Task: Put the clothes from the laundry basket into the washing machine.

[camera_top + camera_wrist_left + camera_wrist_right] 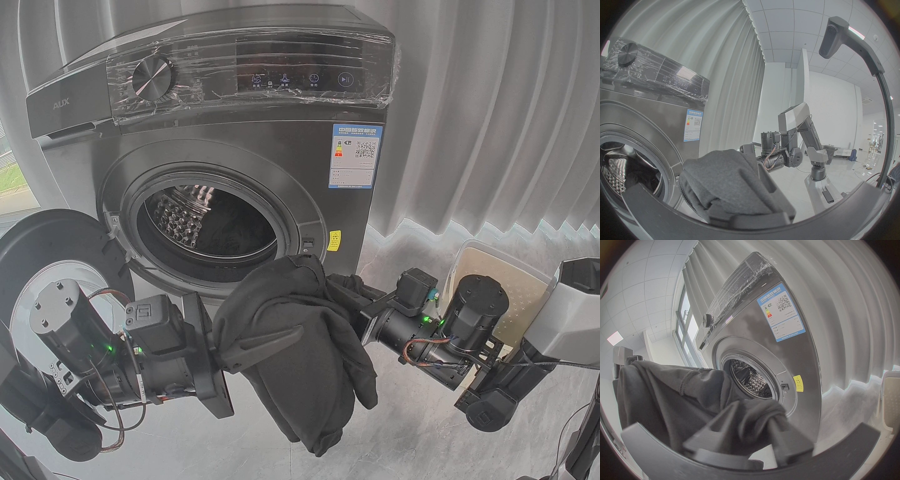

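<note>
A dark grey garment (300, 350) hangs in front of and just below the washing machine's open drum (206, 219), held up between my two arms. My right gripper (340, 290) is opening around a bunch of the garment (750, 418), with cloth still between its fingers (709, 433). My left gripper (269, 340) is nearly closed on the garment. One finger (834, 37) shows in front of the cloth, and the garment (725, 178) drapes over the other finger (750, 218). Something dark lies inside the drum (750, 380). The white laundry basket (494, 269) stands on the floor to the right, behind my right arm.
The round machine door (37, 250) is swung open to the left, close to my left arm. A pale curtain (500, 125) hangs behind and to the right of the machine. Grey floor (412, 431) lies below the hanging garment.
</note>
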Robot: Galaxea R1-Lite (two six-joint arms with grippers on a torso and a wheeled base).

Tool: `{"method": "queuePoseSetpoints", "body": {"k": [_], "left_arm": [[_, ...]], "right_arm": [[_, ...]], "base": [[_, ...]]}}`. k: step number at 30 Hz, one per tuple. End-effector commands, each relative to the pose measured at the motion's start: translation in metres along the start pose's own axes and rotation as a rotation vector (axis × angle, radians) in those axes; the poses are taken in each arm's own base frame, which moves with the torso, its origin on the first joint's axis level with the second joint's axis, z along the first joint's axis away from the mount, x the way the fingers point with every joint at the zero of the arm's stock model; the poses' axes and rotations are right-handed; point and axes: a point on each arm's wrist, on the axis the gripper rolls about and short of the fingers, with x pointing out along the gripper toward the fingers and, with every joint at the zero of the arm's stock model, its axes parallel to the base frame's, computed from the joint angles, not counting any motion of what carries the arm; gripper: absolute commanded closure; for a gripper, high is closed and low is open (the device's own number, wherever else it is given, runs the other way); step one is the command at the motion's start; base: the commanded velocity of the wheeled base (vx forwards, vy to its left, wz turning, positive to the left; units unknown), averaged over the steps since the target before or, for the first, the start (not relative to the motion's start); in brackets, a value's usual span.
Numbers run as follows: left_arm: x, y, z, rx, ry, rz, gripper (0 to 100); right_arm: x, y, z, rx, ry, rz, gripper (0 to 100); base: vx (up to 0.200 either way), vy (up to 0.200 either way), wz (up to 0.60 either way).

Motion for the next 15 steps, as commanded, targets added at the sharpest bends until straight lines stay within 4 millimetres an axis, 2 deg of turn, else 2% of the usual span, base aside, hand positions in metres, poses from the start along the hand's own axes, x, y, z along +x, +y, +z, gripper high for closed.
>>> {"method": "queuePoseSetpoints", "body": {"k": [1,7,15], "left_arm": [[-0.001,0.004,0.001,0.005,-0.003,0.016,100],[-0.011,0.018,0.001,0.012,0.003,0.084,100],[-0.018,0.027,0.000,0.014,0.013,0.127,100]], "right_arm": [[-0.003,-0.001,0.001,0.004,0.003,-0.005,0],[-0.015,-0.020,0.005,-0.006,0.023,-0.026,0],[-0.043,-0.019,0.005,-0.019,0.100,0.056,0]], "base": [[0.000,0.000,0.00],[0.000,0.000,0.00],[0.000,0.000,0.00]]}}
